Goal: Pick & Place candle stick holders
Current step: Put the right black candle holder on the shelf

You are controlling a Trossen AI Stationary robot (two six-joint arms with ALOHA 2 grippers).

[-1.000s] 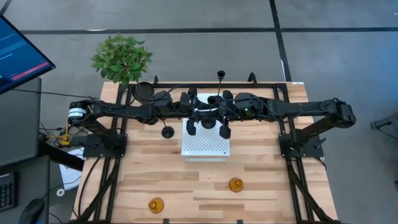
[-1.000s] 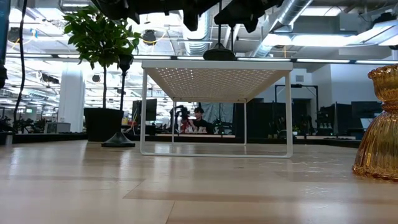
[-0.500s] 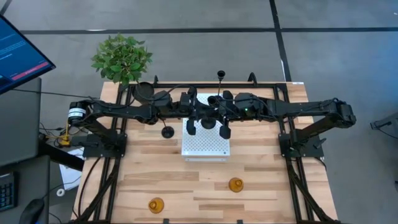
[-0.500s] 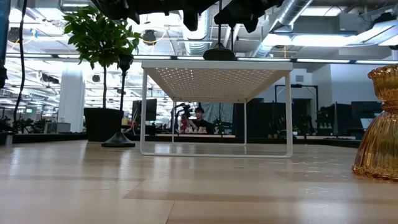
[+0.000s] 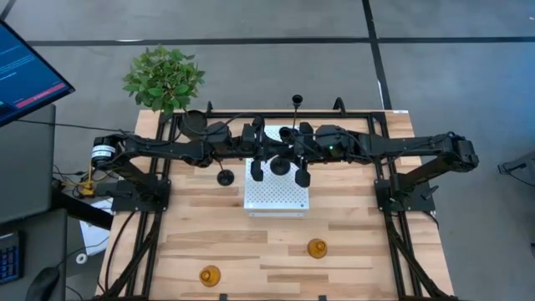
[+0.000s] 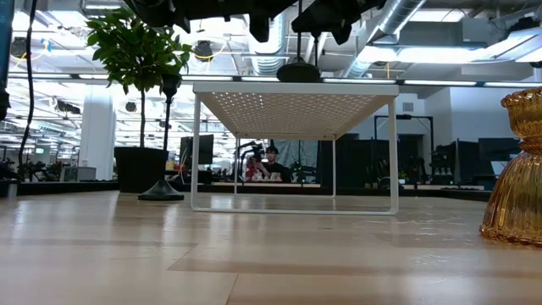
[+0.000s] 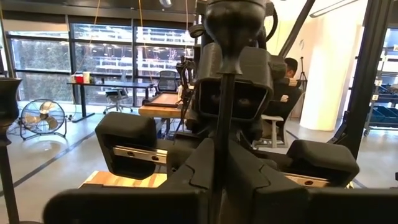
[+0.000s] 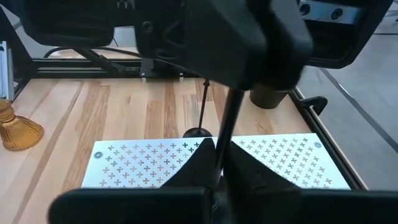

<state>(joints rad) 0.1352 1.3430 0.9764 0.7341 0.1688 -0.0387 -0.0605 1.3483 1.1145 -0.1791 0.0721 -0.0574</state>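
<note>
A black candle stick holder with a thin stem (image 7: 221,112) and a cup on top (image 7: 236,25) is held above the white perforated rack (image 5: 276,196), its disc base (image 6: 298,72) clear of the rack's top. My left gripper (image 7: 219,180) and my right gripper (image 8: 217,171) meet over the rack from either side, and both are shut on its stem. A second black holder (image 5: 224,176) stands on the table left of the rack. A third black holder (image 5: 296,100) stands at the far edge. Two amber holders (image 5: 316,248) (image 5: 209,275) stand on the table near the front. My left gripper pinches the black holder's thin stem (image 7: 221,134) between its two fingers, below the cup. The fingers come level from the table's left and lie across the stem. The holder is upright. My right gripper pinches the same stem (image 8: 222,142) between its two fingers, coming from the table's right and across the stem. The holder's base (image 6: 298,72) is in the air above the rack top.
A potted plant (image 5: 163,77) stands at the far left corner. The black frame rails (image 5: 380,180) run along the table's sides. In the low view one amber holder (image 6: 517,169) is close at the right. Bare wood (image 5: 276,242) lies between the rack and the amber holders.
</note>
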